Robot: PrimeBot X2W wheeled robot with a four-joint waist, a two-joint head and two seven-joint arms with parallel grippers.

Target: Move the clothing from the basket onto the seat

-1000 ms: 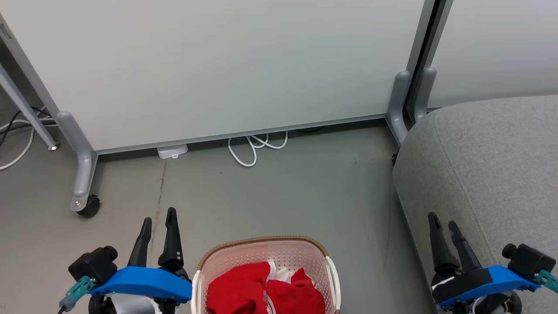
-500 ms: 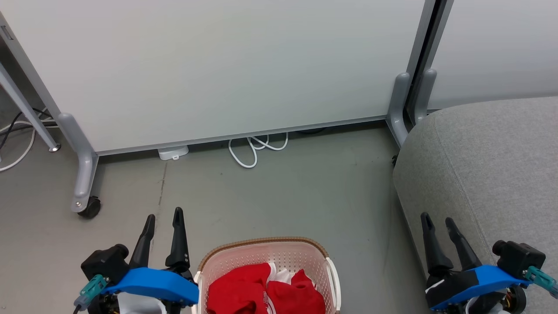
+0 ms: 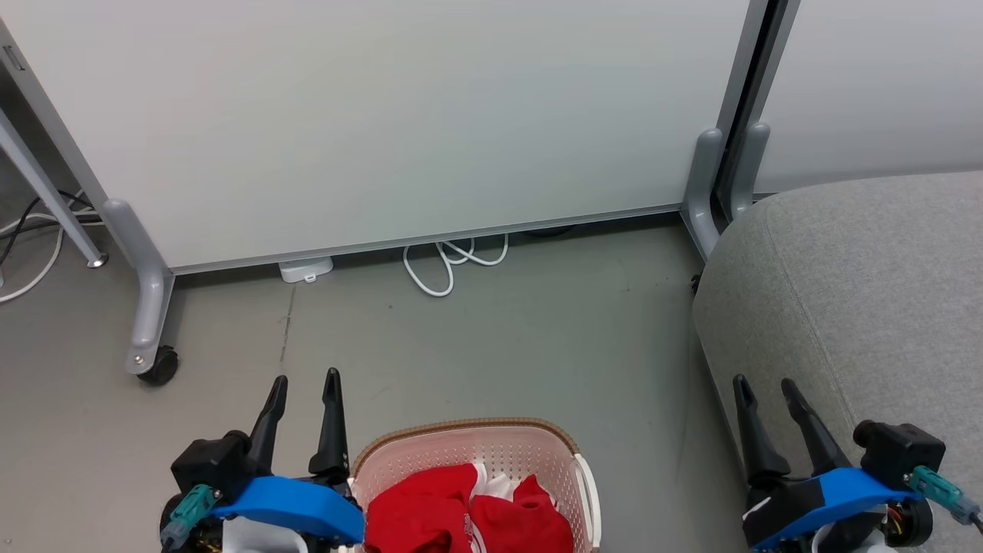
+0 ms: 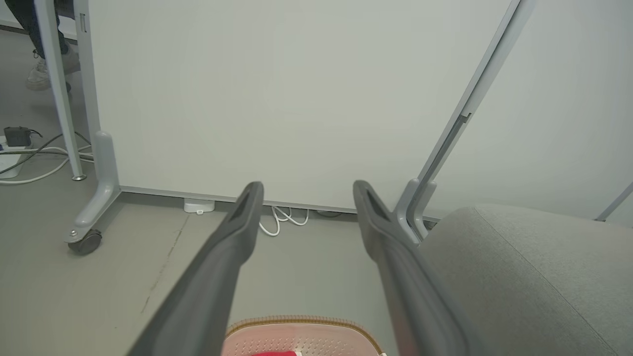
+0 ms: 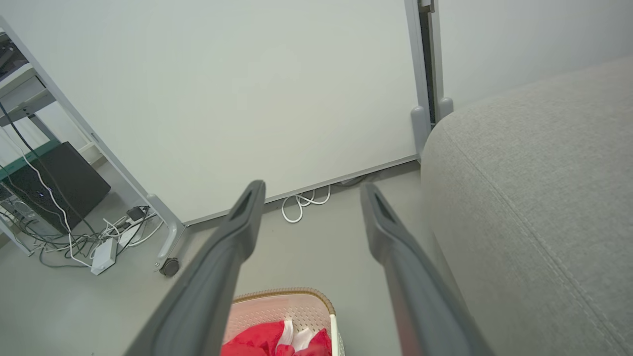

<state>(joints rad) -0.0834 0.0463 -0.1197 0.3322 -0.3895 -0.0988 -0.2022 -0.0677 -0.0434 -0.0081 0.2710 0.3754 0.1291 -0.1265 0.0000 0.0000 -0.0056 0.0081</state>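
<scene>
Red clothing (image 3: 461,514) with white trim lies crumpled in the cream basket (image 3: 468,442) at the bottom middle of the head view. My left gripper (image 3: 305,382) is open just left of the basket's rim, with nothing between its fingers. Over by the near corner of the grey seat (image 3: 868,292), my right gripper (image 3: 766,385) is open and holds nothing. The left wrist view looks past its fingers (image 4: 237,232) at the basket rim (image 4: 301,324) and the seat (image 4: 534,272). The right wrist view shows the clothing (image 5: 282,341), the basket (image 5: 292,301) and the seat (image 5: 534,188).
A white wheeled partition (image 3: 384,115) stands behind the basket, with a caster (image 3: 157,365) at its left leg. A coiled white cable (image 3: 445,265) lies on the floor beneath it. Cables and a power strip (image 5: 104,254) lie at the far left.
My left gripper has shifted right, up against the basket's left rim. My right gripper has drifted slightly left. The clothing and basket have stayed put.
</scene>
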